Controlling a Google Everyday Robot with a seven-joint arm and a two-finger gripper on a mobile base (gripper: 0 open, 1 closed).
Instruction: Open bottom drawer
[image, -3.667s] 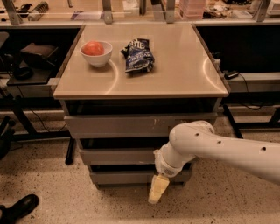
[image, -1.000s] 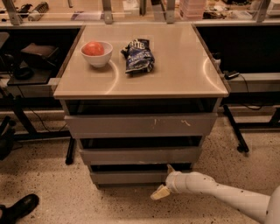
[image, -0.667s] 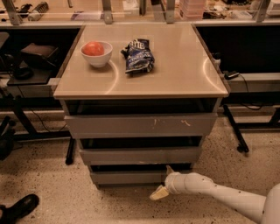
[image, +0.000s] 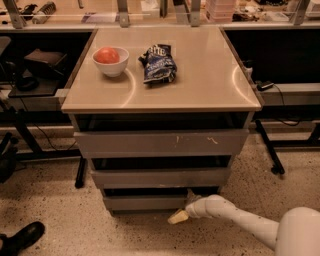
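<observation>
**Gripper low at btm drawer's right end**

White arm (image: 245, 222) is reaching in from btm-right corner, running low over the speckled floor (image: 60, 215) twd the cabinet. A black shoe (image: 22, 238) is sitting on the floor at btm-left, well apart from the arm. The gripper (image: 178, 216), pale yellowish tip, is pointing left and slightly down, hanging just under the right part of the bottom drawer (image: 145, 202). Can't tell if it's touching the front, but its grip is wide open.

The bottom drawer is sitting lowest in the stack of 3, narrowest grey front, flat, no handle, w/ a dark gap showing above it. Above it the mid drawer (image: 160, 177) is showing a wider grey front. Above that the top drawer (image: 160, 142), widest, is showing pale scratch marks right of center.

Further back, the tan tabletop (image: 210, 85) is carrying a white bowl (image: 110, 62) at left w/ a red-orange round item (image: 107, 55) inside, and a dark chip bag (image: 158, 63) lying just right of the bowl, not touching it.
</observation>
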